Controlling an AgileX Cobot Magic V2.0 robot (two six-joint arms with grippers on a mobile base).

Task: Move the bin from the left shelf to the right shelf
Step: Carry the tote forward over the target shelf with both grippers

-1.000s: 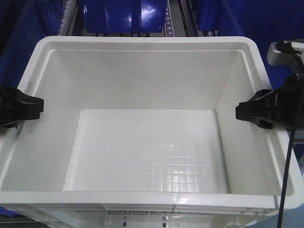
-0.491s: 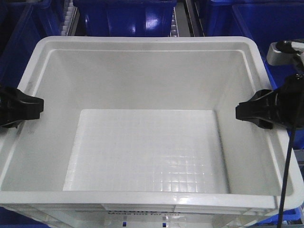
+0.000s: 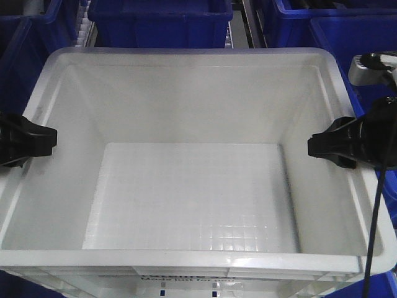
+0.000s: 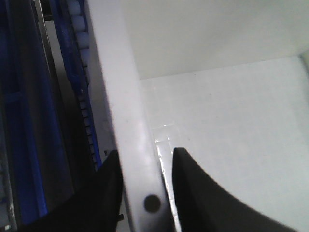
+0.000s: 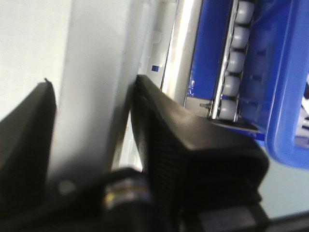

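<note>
Left gripper [image 3: 38, 138] and right gripper [image 3: 327, 145], each clamped over a side rim of the bin [image 3: 186, 93]: both wrist views show one black finger inside the wall and one outside. The white bin fills the front view, open-topped, with the left gripper at its 9 o'clock and the right gripper at its 3 o'clock. Beyond its far rim, at 12 o'clock, dark blue bins [image 3: 158, 22] stand on the shelf [image 5: 181, 53], whose white rollers [image 5: 240, 58] run beside the bin's right wall. Dark print [image 3: 180, 277] on the bin's front wall, at 6 o'clock, is cut off and unreadable. A black cable [image 3: 376, 211] hangs by the right gripper.
</note>
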